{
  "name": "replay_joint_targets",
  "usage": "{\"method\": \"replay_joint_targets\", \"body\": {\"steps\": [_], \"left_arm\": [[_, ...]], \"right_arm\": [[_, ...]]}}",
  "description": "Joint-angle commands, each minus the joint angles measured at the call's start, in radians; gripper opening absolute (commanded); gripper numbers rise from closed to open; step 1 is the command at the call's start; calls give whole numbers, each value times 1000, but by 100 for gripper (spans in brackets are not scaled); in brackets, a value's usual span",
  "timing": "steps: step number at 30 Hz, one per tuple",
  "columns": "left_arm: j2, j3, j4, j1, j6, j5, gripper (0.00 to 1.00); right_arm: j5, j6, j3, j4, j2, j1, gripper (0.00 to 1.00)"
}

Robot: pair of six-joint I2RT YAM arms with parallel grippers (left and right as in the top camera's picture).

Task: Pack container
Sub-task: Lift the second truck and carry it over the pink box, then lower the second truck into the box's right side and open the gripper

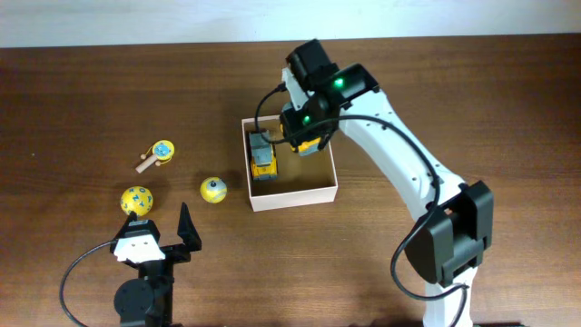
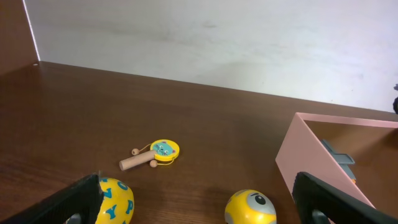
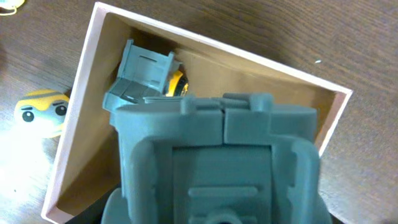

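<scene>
The container (image 1: 292,198) is a square, shallow box with whitish walls and a tan inside, at the table's middle. A grey and yellow toy truck (image 1: 262,159) lies in its left part; the right wrist view shows it in the far corner (image 3: 144,74). My right gripper (image 1: 307,136) hovers over the box's back edge, shut on a second grey and yellow toy (image 1: 310,146). That toy's grey body (image 3: 224,162) fills the right wrist view and hides the fingers. My left gripper (image 1: 162,222) is open and empty at the front left.
A yellow ball with blue letters (image 1: 137,200) and a yellow ball with a face (image 1: 212,190) lie left of the box, both between the left fingers' view (image 2: 117,200) (image 2: 250,207). A small yellow drum toy with a wooden handle (image 1: 159,153) lies further back.
</scene>
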Motion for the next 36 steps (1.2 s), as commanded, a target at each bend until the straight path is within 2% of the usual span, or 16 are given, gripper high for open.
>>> {"method": "replay_joint_targets", "body": {"steps": [1,12,22,36], "left_arm": [[-8,-7,3,6,16,14,99],[-8,-7,3,6,16,14,99],[-8,-7,3,6,16,14,99],[-8,-7,3,6,16,14,99]], "right_arm": [[60,96,24,-3,1,25,52],[192,256,10,-40,21,61,50],[245,259,-72,-6,66,66,50],[260,258,-211,179,74,65,50]]}}
